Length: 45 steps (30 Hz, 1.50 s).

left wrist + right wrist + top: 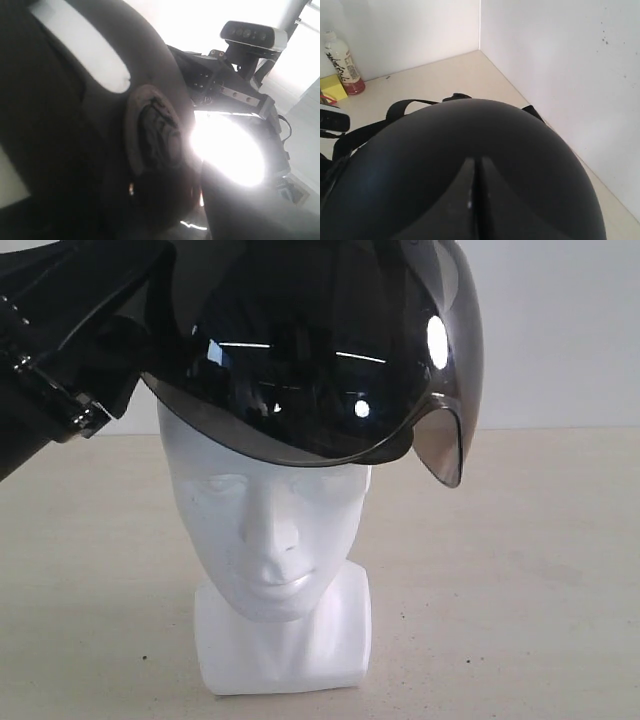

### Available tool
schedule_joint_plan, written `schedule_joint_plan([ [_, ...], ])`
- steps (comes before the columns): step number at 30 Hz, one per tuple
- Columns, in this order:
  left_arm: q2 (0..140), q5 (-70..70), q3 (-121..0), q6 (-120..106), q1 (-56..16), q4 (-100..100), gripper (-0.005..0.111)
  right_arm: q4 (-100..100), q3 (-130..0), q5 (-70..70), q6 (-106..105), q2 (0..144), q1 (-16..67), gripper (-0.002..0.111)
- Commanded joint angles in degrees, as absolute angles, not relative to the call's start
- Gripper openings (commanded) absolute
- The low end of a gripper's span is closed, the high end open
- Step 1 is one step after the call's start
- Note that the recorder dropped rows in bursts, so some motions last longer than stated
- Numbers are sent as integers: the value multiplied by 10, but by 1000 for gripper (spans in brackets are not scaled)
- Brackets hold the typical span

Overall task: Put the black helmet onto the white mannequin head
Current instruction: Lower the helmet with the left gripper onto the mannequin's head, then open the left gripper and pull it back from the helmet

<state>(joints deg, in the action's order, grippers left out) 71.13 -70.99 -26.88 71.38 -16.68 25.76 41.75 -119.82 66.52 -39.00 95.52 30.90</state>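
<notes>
The black helmet [310,350] hangs low over the white mannequin head [265,530]. Its smoky visor covers the crown and part of the forehead, while the face, neck and block base stay bare. In the right wrist view the matte shell [470,130] fills the lower part, and my right gripper [477,165] lies shut with its fingertips against the shell. The left wrist view is very dark: the helmet's round side pivot [155,135] sits close in front, and the left gripper's fingers cannot be made out. A black arm part [45,370] shows at the exterior view's upper left.
The head stands on a pale tabletop [520,570]. A bottle [342,62] and a yellow block [332,87] stand by the white walls' corner [480,30]. Helmet straps [405,105] hang down behind the shell. A camera rig [252,34] and a bright lamp [230,150] face the left wrist.
</notes>
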Motion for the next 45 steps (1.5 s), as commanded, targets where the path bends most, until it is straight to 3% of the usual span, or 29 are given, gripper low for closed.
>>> schedule_joint_plan([
  [1, 704, -700, -263, 650, -151, 200, 5, 406, -1199, 682, -386, 961, 313, 0],
  [23, 644, -700, -176, 641, -151, 177, 5, 383, -1199, 700, -359, 961, 319, 0],
  [45, 582, -700, -173, 583, -151, 175, 5, 366, -1199, 698, -344, 983, 326, 0],
])
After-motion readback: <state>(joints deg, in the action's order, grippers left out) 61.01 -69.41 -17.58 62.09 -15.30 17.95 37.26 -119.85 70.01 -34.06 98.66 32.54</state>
